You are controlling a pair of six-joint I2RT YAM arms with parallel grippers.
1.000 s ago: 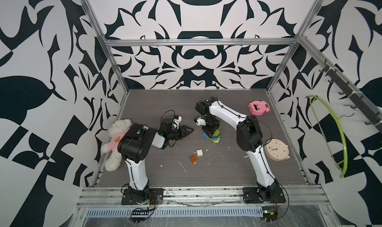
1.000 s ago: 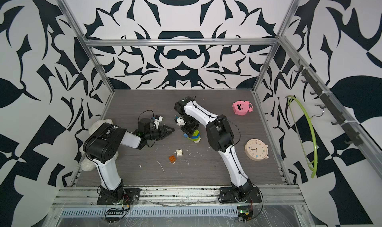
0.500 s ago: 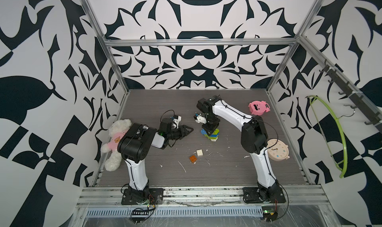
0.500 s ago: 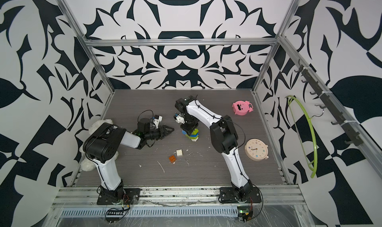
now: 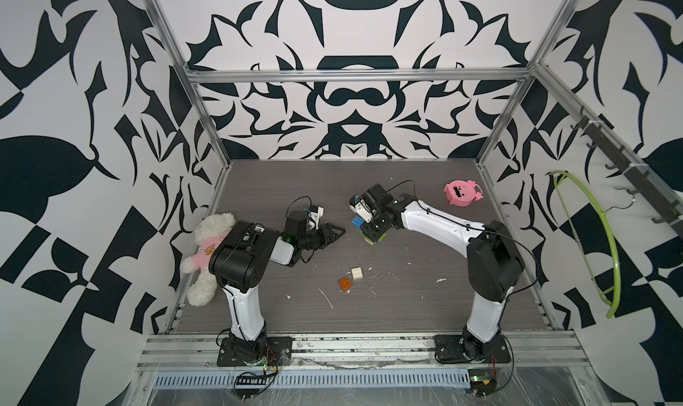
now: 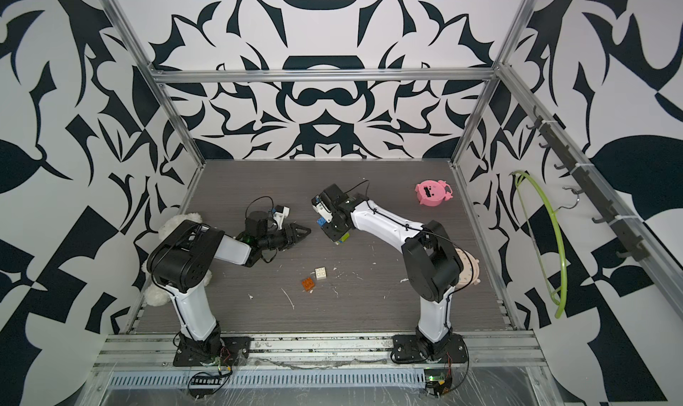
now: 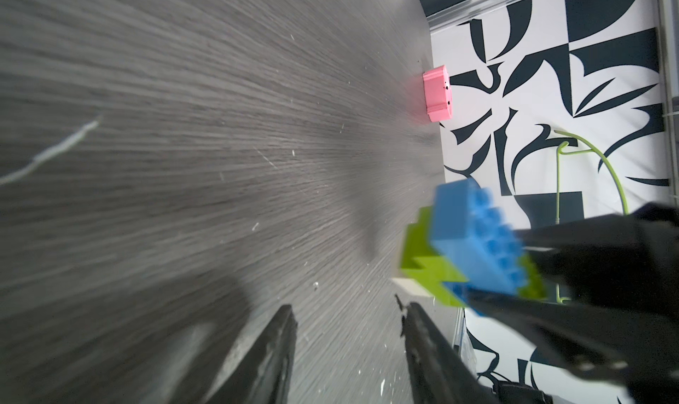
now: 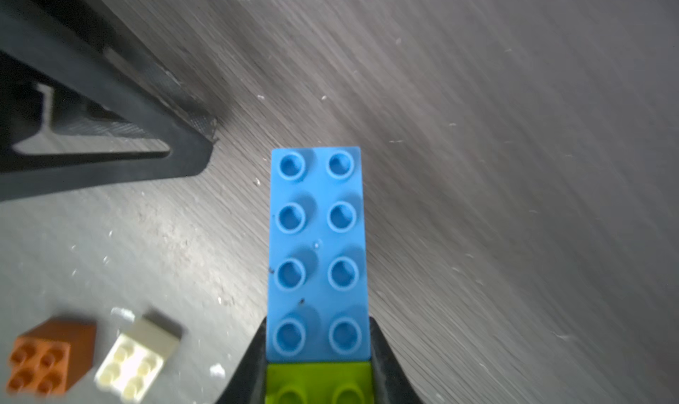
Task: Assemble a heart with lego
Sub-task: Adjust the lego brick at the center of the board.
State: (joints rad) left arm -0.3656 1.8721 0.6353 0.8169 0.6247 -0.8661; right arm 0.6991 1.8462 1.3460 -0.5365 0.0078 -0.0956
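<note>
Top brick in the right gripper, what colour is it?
The top brick is blue, clearest in the right wrist view.

Nothing here can be read as text, brand or number. The studs of the blue brick (image 8: 318,251), clamped in the right gripper (image 8: 318,350), show only plain rings, and any moulded lettering is too blurred to tell. The round clock (image 6: 471,271), half hidden behind the right arm (image 6: 428,260), has a dial too small to read. The teddy bear (image 5: 207,245), beside the left arm (image 5: 244,252), wears a small bear-face picture on its shirt.
</note>
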